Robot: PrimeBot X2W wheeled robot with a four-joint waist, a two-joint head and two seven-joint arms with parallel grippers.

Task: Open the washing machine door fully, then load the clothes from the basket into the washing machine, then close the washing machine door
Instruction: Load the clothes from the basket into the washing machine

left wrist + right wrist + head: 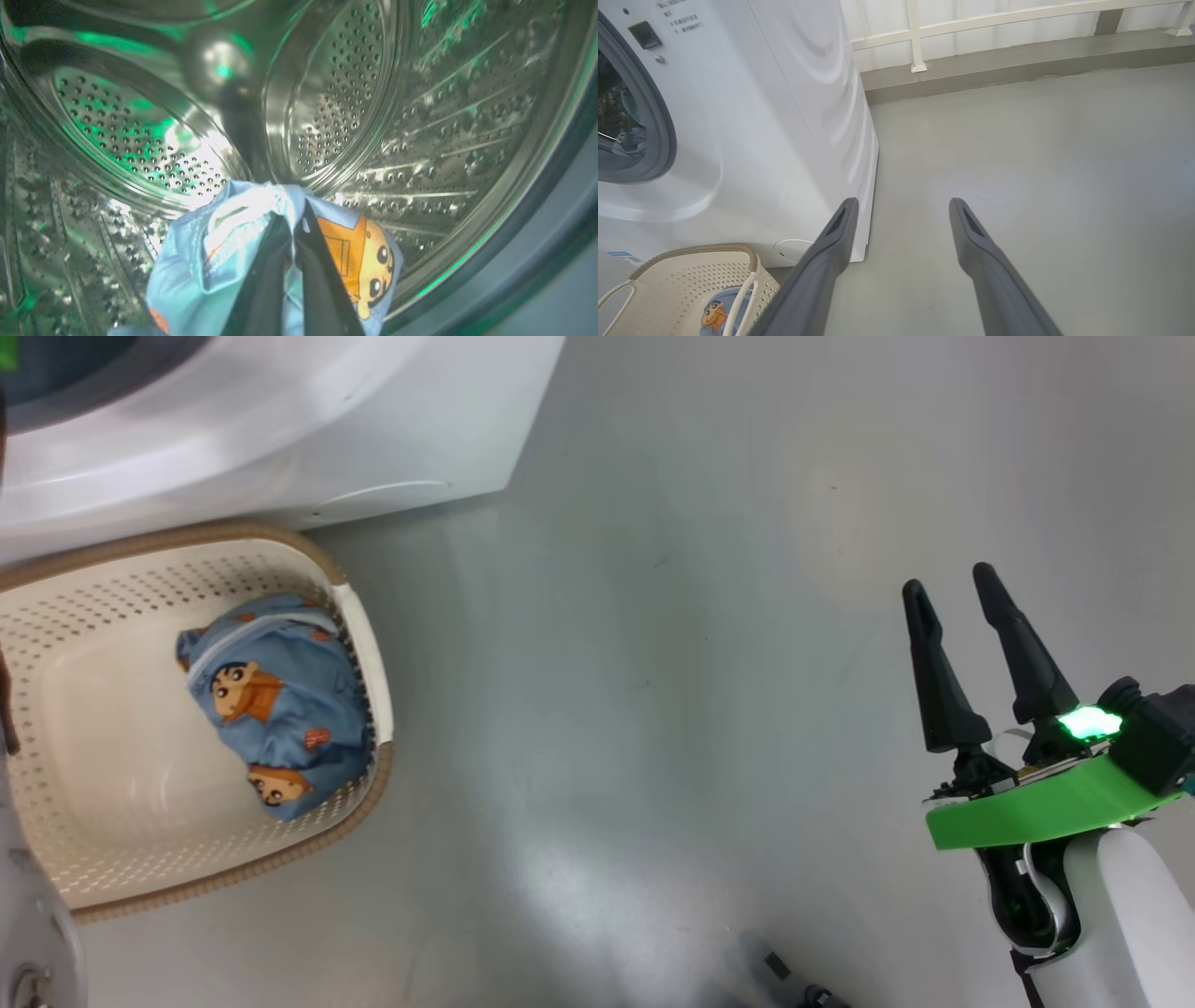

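Note:
Inside the steel perforated drum of the washing machine (345,98), my left gripper (296,224) is shut on a light-blue garment (205,270) printed with a cartoon face. A second light-blue garment (280,705) lies at the right end of the cream basket (112,784), which stands on the floor against the machine's white front (280,439). My right gripper (948,583) hangs open over bare floor, far right of the basket, with nothing between its fingers. In the right wrist view its fingers (840,233) point past the machine's corner (784,116), with the basket (686,284) at lower left. The door is out of view.
Grey floor (672,709) spreads to the right of the machine and basket. A low grey kerb with a white railing (994,28) runs along the far side behind the machine. A pale part of my body (28,933) shows at the head view's lower left.

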